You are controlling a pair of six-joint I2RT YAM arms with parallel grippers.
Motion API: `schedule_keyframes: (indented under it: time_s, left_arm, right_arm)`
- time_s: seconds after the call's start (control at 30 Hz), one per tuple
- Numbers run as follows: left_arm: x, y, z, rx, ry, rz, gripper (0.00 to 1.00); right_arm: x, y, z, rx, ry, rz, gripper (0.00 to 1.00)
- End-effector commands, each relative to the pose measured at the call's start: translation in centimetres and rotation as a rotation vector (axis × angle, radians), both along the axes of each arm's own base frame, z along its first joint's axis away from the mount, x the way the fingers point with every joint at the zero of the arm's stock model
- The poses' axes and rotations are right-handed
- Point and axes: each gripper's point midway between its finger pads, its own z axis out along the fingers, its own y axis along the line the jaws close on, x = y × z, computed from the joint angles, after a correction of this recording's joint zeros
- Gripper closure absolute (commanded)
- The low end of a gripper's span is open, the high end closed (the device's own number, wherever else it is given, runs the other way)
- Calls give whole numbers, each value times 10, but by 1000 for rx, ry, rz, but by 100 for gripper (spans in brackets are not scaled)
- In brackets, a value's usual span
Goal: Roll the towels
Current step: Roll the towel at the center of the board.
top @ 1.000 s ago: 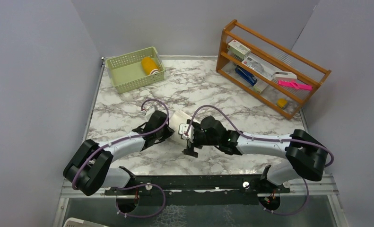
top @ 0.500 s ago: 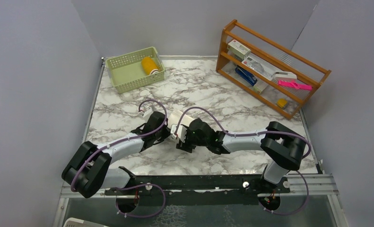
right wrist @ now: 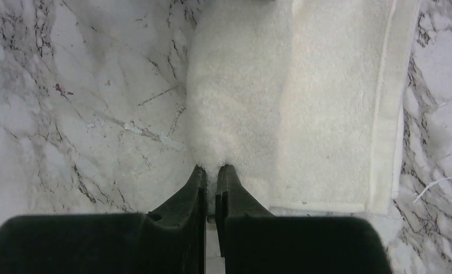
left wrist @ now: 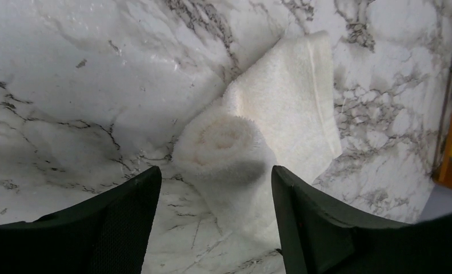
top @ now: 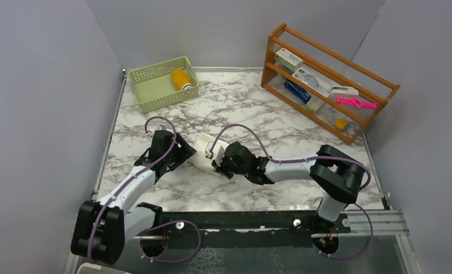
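**Cream towel half rolled, one pincer off, one pressed in**

On the marble desk (top: 252,114), at the middle of the top view: the cream-white towel (top: 203,155), rolled only part of the way. In the left wrist view, a tight spiral end low in the centre, with the flat unrolled tail running to the upper right.

Left pincer (left wrist: 212,174) spread wide, one finger on each side of the spiral end and clear of the cloth. Probably standing off so as not to drag or flatten the roll.

Right pincer (right wrist: 211,171) closed tight, tips together against the near end of the roll at the lower centre of its own view. Cannot tell whether any pile is nipped between them. Likely placed there to pin the roll and stop it from springing open.

Mustard-yellow towel (top: 182,79) already rolled, lying in the green basket (top: 165,101) at the upper left. Wooden rack (top: 332,80) at the upper right, well apart.

Left to do, by this look: roll up the flat tail.
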Motion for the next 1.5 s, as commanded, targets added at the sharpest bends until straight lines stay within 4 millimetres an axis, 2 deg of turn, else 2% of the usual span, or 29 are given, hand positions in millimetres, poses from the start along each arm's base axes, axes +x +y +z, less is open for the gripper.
schedule_keyframes:
  time_s: [0.0,0.2,0.3,0.4,0.6,0.77,0.97,1.1,1.23,1.47]
  left_arm:
    - [5,5,31,17,-47,-81,23]
    - [-2,-4,30,-30,-39,-126,18]
    - [-6,-7,25,-49,-29,-142,18]
    - [-9,-8,22,-51,-26,-154,18]
    - [-6,-11,20,-55,-38,-165,18]
    - [8,-17,18,-85,-70,-162,19]
    - [42,-31,27,-130,-136,-175,20]
    - [61,-38,19,-138,-148,-195,22]
    - [69,-41,2,-141,-138,-205,26]
    - [78,-36,4,-118,-180,-172,32]
  right_arm:
    - [-7,-15,-13,-1,152,-141,99]
    - [5,-4,9,119,336,-209,99]
    - [11,2,17,174,464,-203,99]
    - [23,-1,20,239,638,-208,99]
    - [50,-18,12,337,996,-235,99]
    - [53,-28,0,416,1206,-253,99]
    - [56,-30,-13,387,1232,-285,99]
    - [57,-30,-15,377,1234,-281,99]
    - [57,-30,-15,374,1232,-274,99]
    - [49,-35,-26,350,1247,-277,99]
